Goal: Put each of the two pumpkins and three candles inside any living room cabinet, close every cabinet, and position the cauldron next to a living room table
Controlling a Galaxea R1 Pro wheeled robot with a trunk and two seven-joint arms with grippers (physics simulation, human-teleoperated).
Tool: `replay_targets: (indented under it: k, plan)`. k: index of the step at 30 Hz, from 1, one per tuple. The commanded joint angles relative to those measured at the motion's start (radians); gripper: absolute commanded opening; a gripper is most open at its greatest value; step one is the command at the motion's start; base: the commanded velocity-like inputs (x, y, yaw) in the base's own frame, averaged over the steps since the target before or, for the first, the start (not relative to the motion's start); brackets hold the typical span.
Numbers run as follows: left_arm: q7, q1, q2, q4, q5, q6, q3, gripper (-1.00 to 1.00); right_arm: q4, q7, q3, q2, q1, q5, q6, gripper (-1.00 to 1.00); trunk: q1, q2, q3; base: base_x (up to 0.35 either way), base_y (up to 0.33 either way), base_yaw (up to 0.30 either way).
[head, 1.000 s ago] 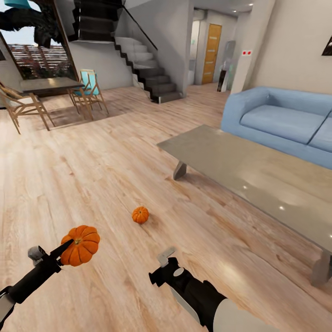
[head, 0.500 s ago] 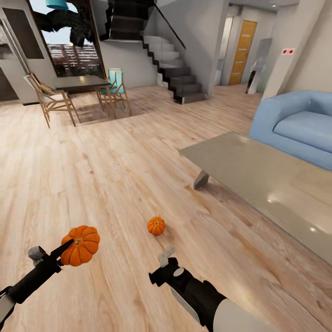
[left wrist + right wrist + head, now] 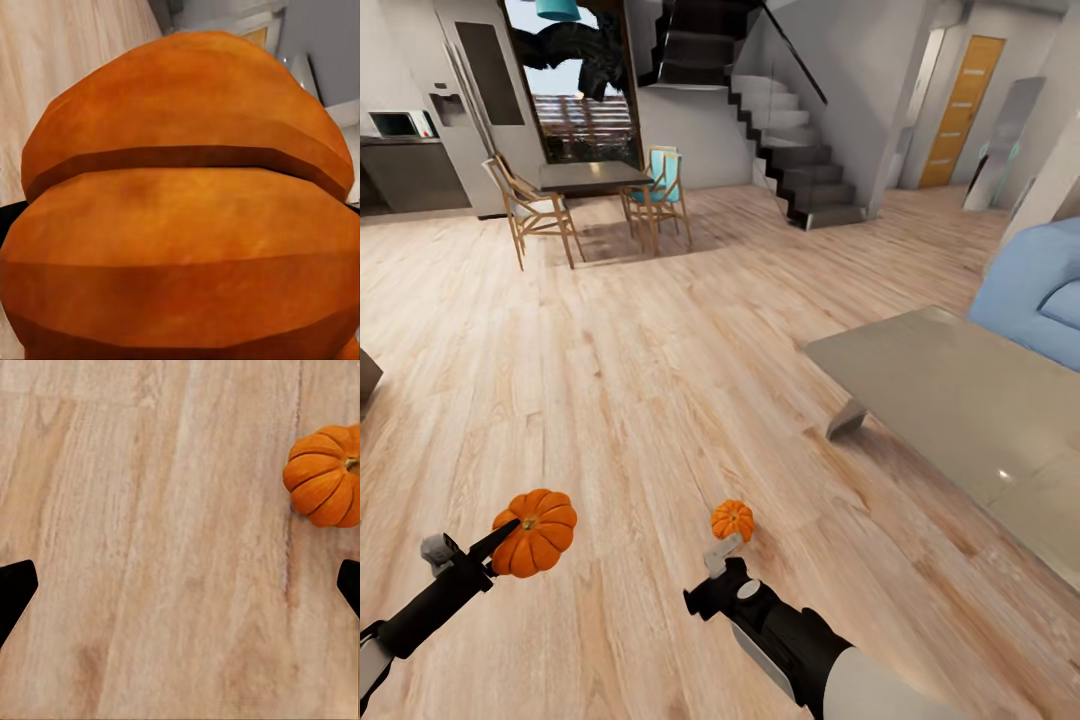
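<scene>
Our left arm (image 3: 420, 610) is slim and matte black, ending in a grey block and pointed black fingers. Our right arm (image 3: 800, 645) is thicker: black casing, a round grey cap, a pale grey-white shell, black fingers.

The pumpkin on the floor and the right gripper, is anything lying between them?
No. In the head view the pumpkin on the floor sits just beyond the right gripper, with bare wood floor between; the right wrist view agrees.

One orange pumpkin (image 3: 536, 532) held aloft; second pumpkin (image 3: 732, 520) upright on floor.
</scene>
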Motion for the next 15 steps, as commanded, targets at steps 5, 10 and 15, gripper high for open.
replay_targets:
  k: [5,10,15]
  plan:
    - [-0.002,0.000,0.000,0.000,0.002,0.002,0.001,-1.00,0.000,0.001,0.000,-0.003,0.000,0.000,-0.036,1.00,0.000,0.000,0.000,0.336,0.000,0.042]
    - [-0.002,0.000,0.000,0.000,0.001,0.002,0.001,-1.00,0.002,0.002,0.000,-0.005,0.000,0.000,-0.053,1.00,0.000,0.000,0.000,0.336,0.000,0.002]
    - [-0.002,0.000,0.000,0.000,0.001,0.002,0.001,-1.00,-0.004,0.004,0.000,-0.006,0.000,0.001,-0.055,1.00,0.000,0.000,0.000,0.336,0.000,0.000]
